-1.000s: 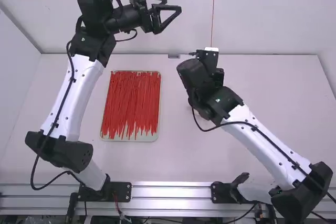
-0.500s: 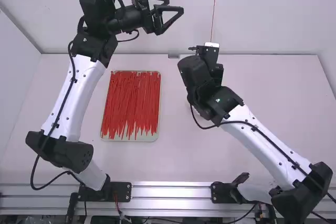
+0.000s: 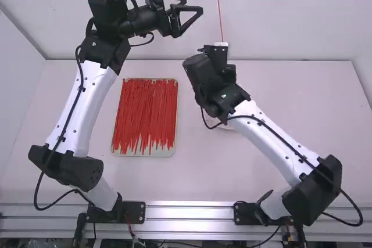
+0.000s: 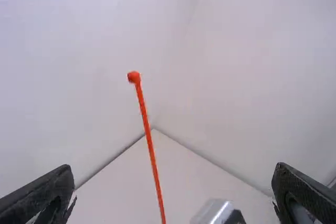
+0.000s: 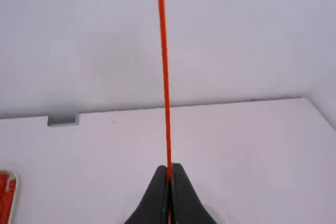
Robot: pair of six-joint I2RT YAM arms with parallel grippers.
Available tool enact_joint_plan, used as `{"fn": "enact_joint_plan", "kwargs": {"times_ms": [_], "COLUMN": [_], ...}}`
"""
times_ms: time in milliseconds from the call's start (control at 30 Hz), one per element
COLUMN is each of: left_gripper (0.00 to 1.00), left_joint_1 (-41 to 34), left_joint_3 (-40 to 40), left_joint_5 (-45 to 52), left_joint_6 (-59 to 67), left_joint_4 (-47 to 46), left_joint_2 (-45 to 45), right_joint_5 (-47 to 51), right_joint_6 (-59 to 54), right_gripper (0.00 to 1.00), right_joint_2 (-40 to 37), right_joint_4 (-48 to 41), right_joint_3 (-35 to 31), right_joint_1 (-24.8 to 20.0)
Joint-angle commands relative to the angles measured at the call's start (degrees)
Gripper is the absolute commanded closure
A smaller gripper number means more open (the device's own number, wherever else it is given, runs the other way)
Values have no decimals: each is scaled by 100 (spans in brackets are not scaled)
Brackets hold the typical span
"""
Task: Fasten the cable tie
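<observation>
A single red cable tie (image 3: 219,11) stands upright above the right wrist, its small head at the top end. My right gripper (image 5: 169,170) is shut on the tie's lower end, and the red strip (image 5: 164,66) rises straight from between the closed fingers. My left gripper (image 3: 195,13) is raised high at the back, open, with its fingertips a short way left of the tie. In the left wrist view the tie (image 4: 145,135) stands between the two spread fingers (image 4: 44,192), apart from both.
A flat tray (image 3: 174,83) holding several red cable ties lies on the white table, left of the middle. The right arm's elbow (image 3: 224,105) is at the front right, near the table's front edge. A small grey bracket (image 5: 63,120) sits at the table's back wall.
The right arm has swung left, carrying the upright tie toward the left gripper. The left gripper has hardly moved.
</observation>
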Motion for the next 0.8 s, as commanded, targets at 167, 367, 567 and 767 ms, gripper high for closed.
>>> {"fn": "enact_joint_plan", "kwargs": {"times_ms": [167,367,567,767], "left_gripper": [1,0,16,48], "left_joint_1": [-22,-162,-177,-175], "left_joint_3": [94,94,94,94], "left_joint_5": [-85,-240,-234,-234], "left_joint_6": [-20,-17,-26,-138], "left_joint_4": [-9,-9,17,33], "left_joint_2": [-33,-33,-33,-33], "right_joint_5": [1567,2076,2190,2188], "right_joint_6": [0,26,26,26], "right_gripper": [100,100,100,100], "right_joint_2": [103,103,103,103], "right_joint_4": [-68,-52,-74,-70], "right_joint_3": [181,181,181,181], "right_joint_1": [509,772,890,1025]}}
